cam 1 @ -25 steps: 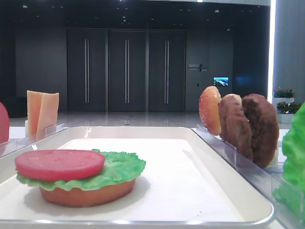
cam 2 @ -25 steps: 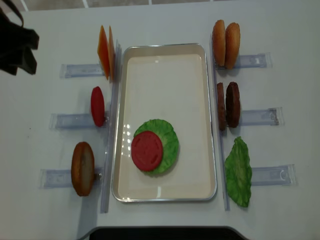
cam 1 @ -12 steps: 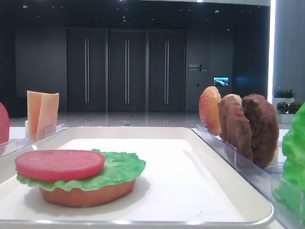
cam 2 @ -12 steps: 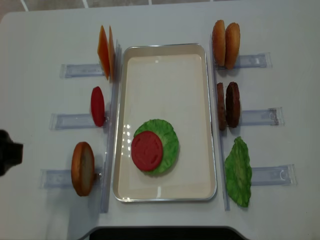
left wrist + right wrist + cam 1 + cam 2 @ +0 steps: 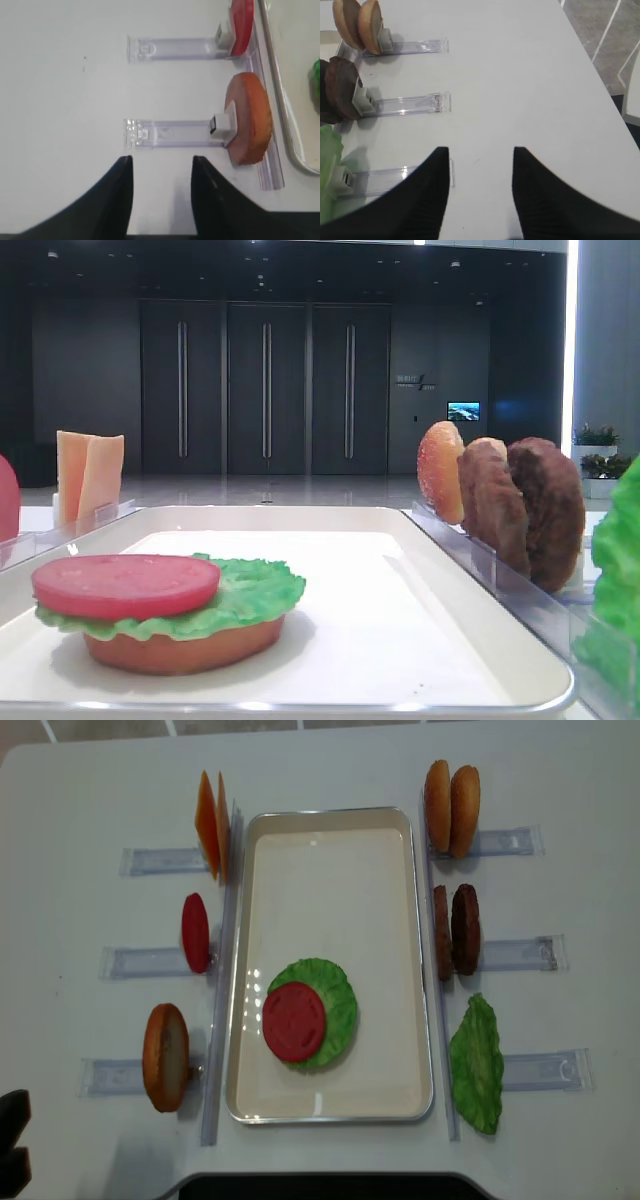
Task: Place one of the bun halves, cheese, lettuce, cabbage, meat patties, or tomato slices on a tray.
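Your left claw (image 5: pixel 161 200), jaws apart and empty, sits just outboard of the upright bun half (image 5: pixel 248 118), nearer it than your right claw (image 5: pixel 480 192), also apart.

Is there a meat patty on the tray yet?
No; the tray holds only a bun half, lettuce and a tomato slice.

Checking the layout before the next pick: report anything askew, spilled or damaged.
The tomato slice sits off-centre, overhanging the bun half's left side. The stack of round orange-brown bun half, ruffled green lettuce and flat red tomato slice lies flat inside the white rectangular tray. The other pieces stand in their clear plastic holders.
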Tool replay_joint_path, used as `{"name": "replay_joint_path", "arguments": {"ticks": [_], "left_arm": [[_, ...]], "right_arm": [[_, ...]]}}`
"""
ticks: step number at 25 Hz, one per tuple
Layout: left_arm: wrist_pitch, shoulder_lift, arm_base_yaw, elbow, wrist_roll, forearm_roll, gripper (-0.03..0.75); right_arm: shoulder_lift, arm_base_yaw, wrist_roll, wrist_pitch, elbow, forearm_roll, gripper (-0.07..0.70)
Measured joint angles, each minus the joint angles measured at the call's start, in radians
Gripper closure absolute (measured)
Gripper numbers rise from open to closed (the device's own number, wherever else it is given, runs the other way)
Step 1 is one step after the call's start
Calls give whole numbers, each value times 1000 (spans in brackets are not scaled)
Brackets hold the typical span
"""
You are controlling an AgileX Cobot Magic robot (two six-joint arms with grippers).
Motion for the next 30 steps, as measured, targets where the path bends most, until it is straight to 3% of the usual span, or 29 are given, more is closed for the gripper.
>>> {"name": "replay_joint_path", "arguments": {"ticks": [11,30], "left_arm": [[-10,-232,0,15,0,0,433],[-10,-235,0,16,0,0,433]], "right_arm": [[0,0,0,0,0,0,342],[0,0,0,0,0,0,342]]}}
